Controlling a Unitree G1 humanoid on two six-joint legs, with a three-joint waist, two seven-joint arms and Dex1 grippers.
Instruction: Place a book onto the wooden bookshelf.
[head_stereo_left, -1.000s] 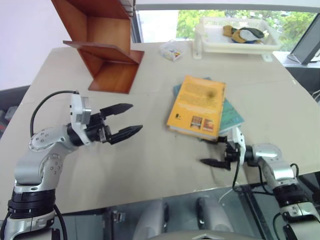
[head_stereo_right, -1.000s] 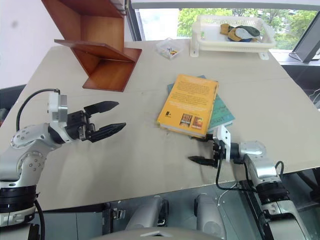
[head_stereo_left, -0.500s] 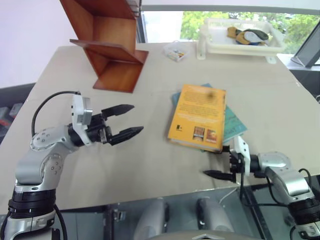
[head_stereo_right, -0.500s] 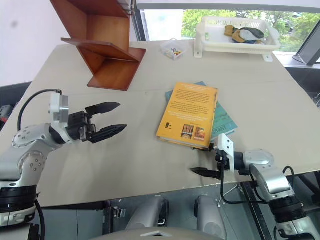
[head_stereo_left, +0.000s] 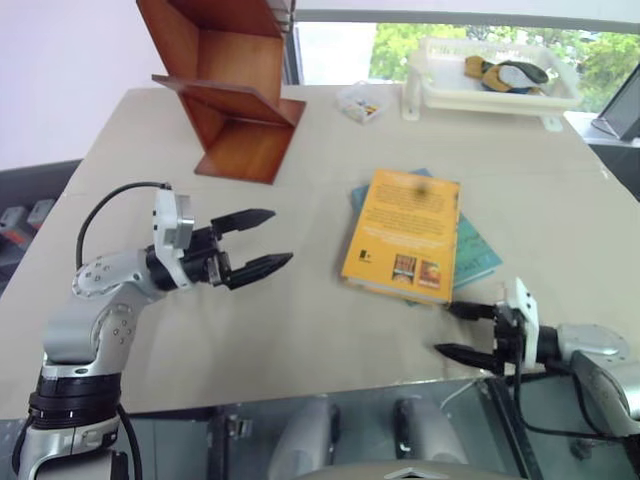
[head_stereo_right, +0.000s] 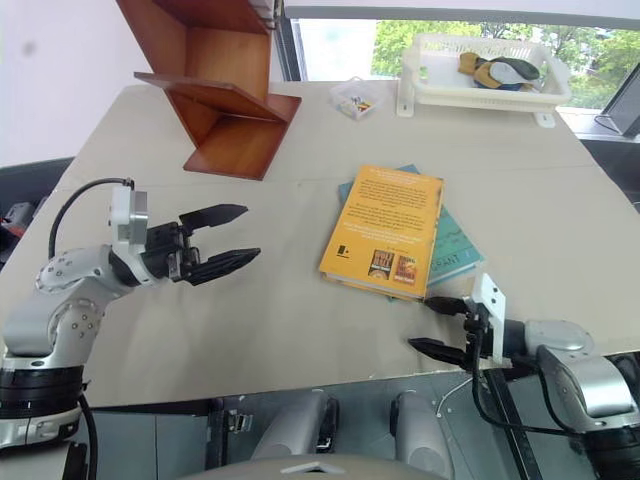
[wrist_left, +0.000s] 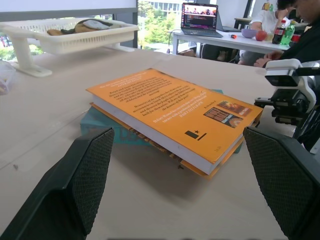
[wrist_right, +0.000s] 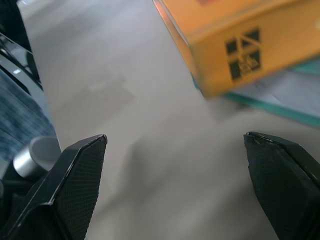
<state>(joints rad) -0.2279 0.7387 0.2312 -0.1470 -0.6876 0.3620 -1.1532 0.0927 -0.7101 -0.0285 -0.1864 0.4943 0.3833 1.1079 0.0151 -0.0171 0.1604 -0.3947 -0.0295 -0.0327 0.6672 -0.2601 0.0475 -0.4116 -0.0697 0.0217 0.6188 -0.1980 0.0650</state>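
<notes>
The book (head_stereo_left: 405, 234) is laid flat on a teal book (head_stereo_left: 474, 252) on the table (head_stereo_left: 300, 330), well apart from the bookshelf (head_stereo_left: 232, 95). Both the left gripper (head_stereo_left: 262, 240) and the right gripper (head_stereo_left: 455, 330) are spread, empty.

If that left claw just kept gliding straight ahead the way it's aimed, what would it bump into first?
Most likely the orange-yellow book. The open left claw points across the bare table toward it, and the wrist view shows the book dead ahead, resting on the teal book. Height is hard to judge; it might pass just above.
</notes>
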